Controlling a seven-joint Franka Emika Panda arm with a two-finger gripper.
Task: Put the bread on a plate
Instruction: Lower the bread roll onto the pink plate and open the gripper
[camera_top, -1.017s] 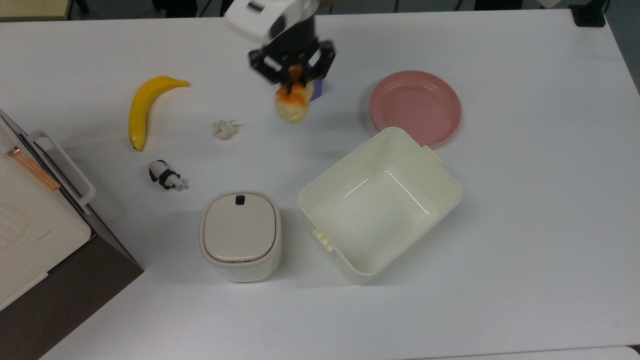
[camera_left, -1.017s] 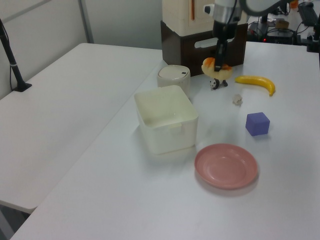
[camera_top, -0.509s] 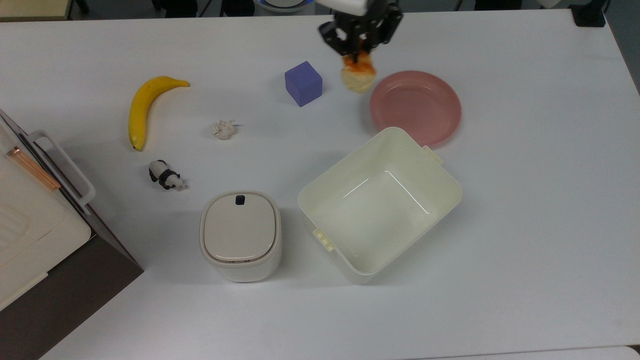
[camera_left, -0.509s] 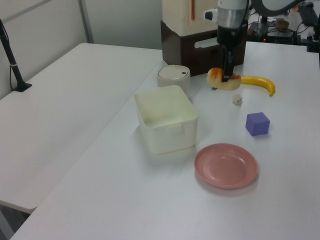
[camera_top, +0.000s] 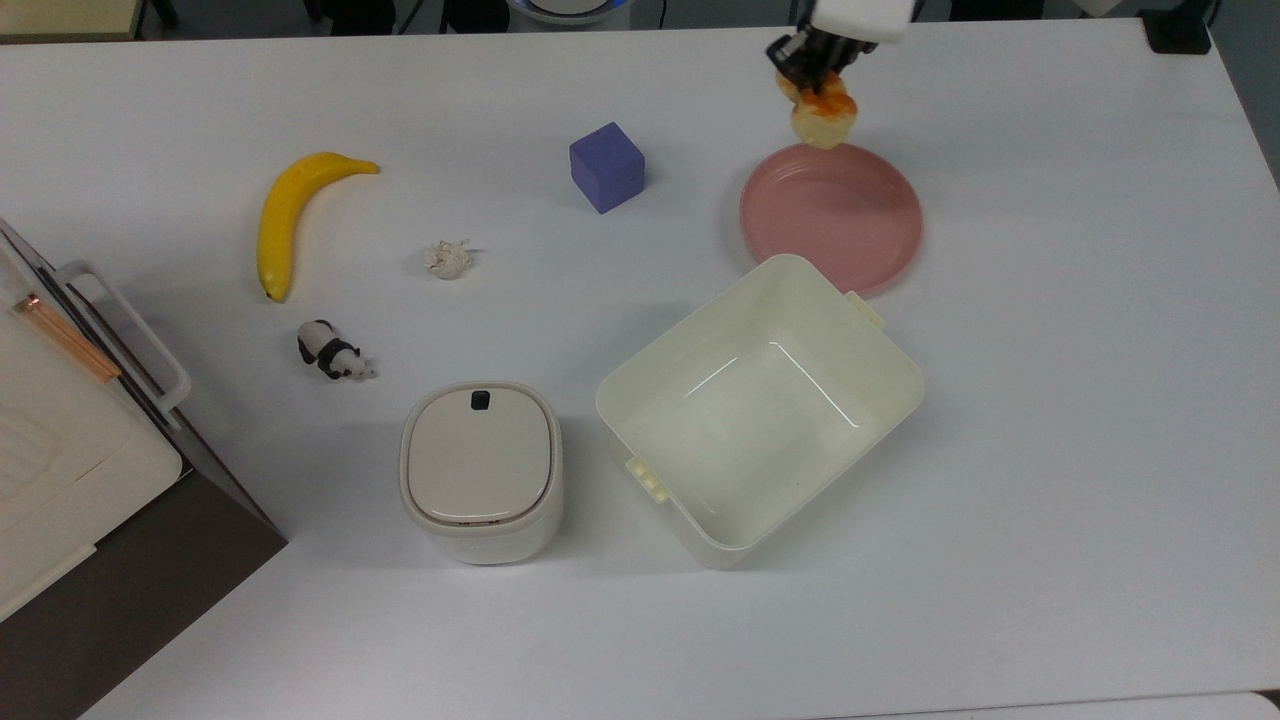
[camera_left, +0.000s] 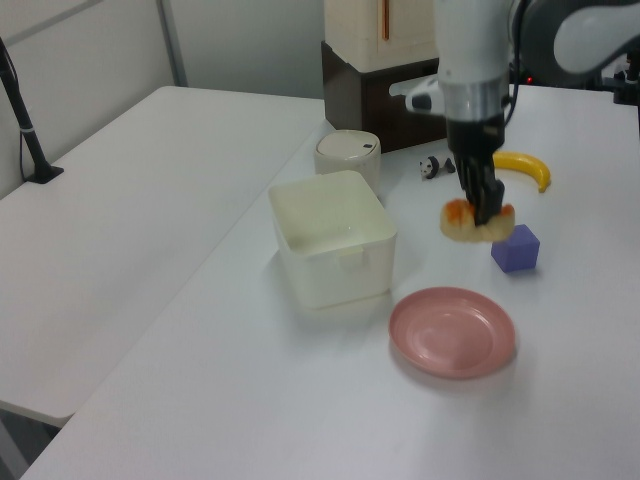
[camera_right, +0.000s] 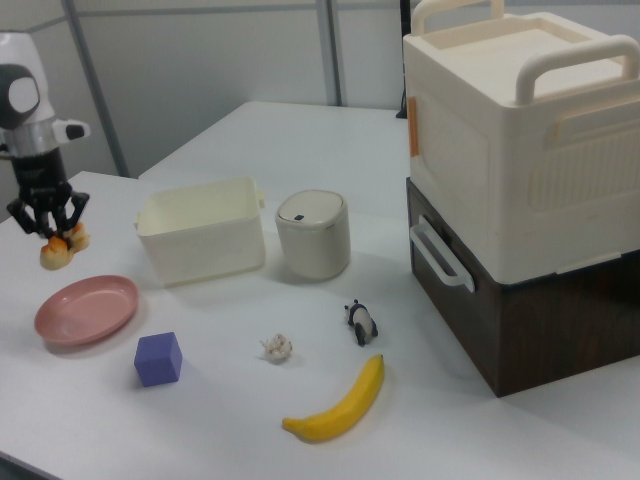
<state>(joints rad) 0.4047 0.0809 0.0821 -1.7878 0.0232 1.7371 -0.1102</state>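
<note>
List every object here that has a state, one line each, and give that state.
hand: shut on the bread
bread: held in the air near the plate's rim
pink plate: empty
cream tub: open, empty
lidded bin: lid closed
banana: lying unpeeled
purple cube: resting on the table

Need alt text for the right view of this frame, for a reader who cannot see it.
The end effector holds the bread in the air above the pink plate at the right view's left. A purple cube, banana, toy panda, cream tub and lidded bin sit on the white table.
</note>
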